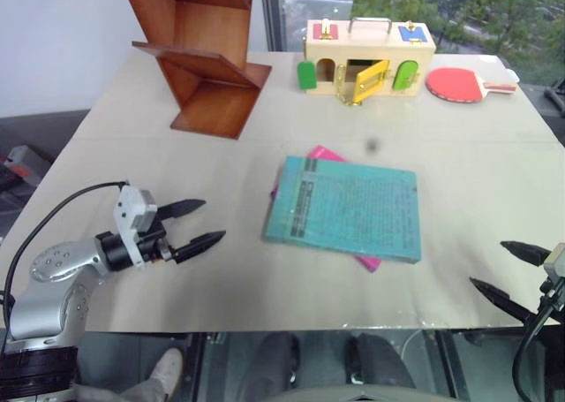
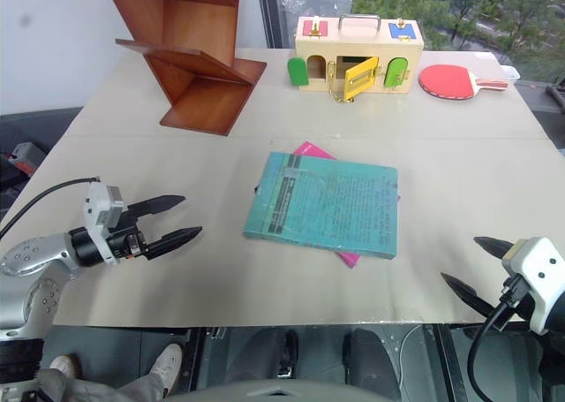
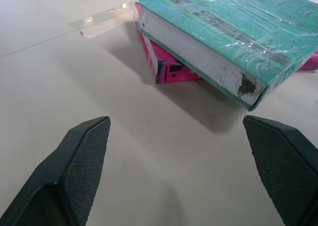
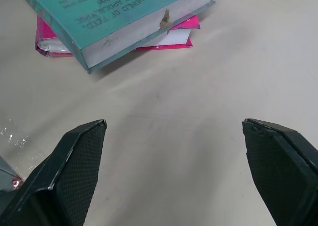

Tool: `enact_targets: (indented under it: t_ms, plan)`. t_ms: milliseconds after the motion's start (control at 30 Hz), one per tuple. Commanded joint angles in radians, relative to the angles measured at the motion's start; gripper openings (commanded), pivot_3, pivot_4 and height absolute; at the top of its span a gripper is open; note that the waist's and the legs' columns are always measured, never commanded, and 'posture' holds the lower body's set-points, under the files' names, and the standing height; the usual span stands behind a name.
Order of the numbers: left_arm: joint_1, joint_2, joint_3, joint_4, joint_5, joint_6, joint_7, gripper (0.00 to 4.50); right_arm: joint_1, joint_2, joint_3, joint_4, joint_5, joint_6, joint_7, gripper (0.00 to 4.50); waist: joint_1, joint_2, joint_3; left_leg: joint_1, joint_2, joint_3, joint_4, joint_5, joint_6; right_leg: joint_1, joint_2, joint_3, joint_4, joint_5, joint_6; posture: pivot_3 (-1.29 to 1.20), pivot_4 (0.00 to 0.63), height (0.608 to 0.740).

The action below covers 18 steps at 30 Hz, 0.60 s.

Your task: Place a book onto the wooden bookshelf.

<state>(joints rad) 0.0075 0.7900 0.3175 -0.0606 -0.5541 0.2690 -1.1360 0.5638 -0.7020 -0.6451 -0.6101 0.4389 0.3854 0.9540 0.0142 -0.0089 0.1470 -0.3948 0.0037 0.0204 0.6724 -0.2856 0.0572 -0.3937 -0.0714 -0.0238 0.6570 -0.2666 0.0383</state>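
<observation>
- Left eye view: a pale table point(image 1: 132, 146) carries the book point(image 1: 346, 208), a large teal-blue hardcover lying flat near the middle, cover up, its darker printed strip toward the robot's left.
- Under the book lies a smaller magenta-pink book point(image 1: 325, 154); its corners project past the teal cover at the far edge and again at the near edge.
- The wooden bookshelf point(image 1: 201, 62), reddish-brown with slanted zigzag boards, stands at the far left of the table, well apart from both books.
- At the far edge, right of the bookshelf, stands a pale wooden box point(image 1: 367, 57) with coloured doors, the yellow one swung open; a red table-tennis paddle point(image 1: 461, 84) lies just beside it on the right.
- The left gripper point(image 1: 201, 223) hovers over the near left part of the table, fingers pointing toward the book, jaws spread wide and holding nothing; it is clear of the book.
- The right gripper point(image 2: 478, 265) sits at the near right edge, fingers aimed toward the book, likewise spread wide and empty.
- Left wrist view: the two black fingers point(image 3: 82, 161) frame bare tabletop; beyond them the book point(image 3: 233, 42) shows its white page block with a torn corner, resting on the pink book point(image 3: 171, 67).
- Right wrist view: the fingers point(image 4: 74, 161) stand apart over the table; the book point(image 4: 109, 12) lies ahead, untouched, printed cover uppermost.
</observation>
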Motion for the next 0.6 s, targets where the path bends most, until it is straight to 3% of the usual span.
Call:
enact_targets:
  t_ms: [33,400,433,500,600]
  plan:
    - [-0.015,0.015,0.025,-0.009,-0.016,-0.010,-0.014,4.50,-0.007,-0.016,-0.014,-0.024,0.001,-0.003,-0.016,4.47,0.000,0.000,0.000,0.000,0.000,0.000,0.000,0.000,0.000,0.000,0.000,0.000,0.000,0.000,0.000,0.00,0.150,0.740]
    - [-0.026,0.002,0.016,-0.028,-0.068,-0.001,-0.088,4.50,-0.121,-0.062,0.062,-0.017,0.013,0.086,-0.088,4.47,0.000,0.000,0.000,0.000,0.000,0.000,0.001,0.000,0.000,0.000,0.000,0.000,0.001,0.000,0.000,0.00,0.150,0.740]
    - [-0.029,-0.001,0.015,-0.030,-0.070,-0.001,-0.090,4.50,-0.137,-0.065,0.073,-0.014,0.018,0.095,-0.091,3.90,0.000,0.000,0.000,0.000,0.000,0.000,0.001,0.000,0.000,0.000,0.000,0.000,0.001,0.000,0.000,0.00,0.150,0.740]
    - [-0.033,-0.004,0.008,-0.037,-0.076,0.000,-0.100,4.50,-0.169,-0.071,0.106,-0.011,0.016,0.109,-0.099,3.33,0.000,0.000,0.000,0.000,0.000,0.000,0.001,0.000,0.000,0.000,0.000,0.000,0.001,0.000,0.000,0.00,0.150,0.740]
    - [-0.035,-0.012,-0.013,-0.057,-0.072,-0.005,-0.107,4.50,-0.214,-0.084,0.184,0.002,-0.028,0.117,-0.123,2.05,-0.001,0.000,0.000,0.000,0.000,0.000,0.002,0.000,0.000,0.000,0.001,0.000,0.002,0.000,0.000,0.00,0.150,0.740]
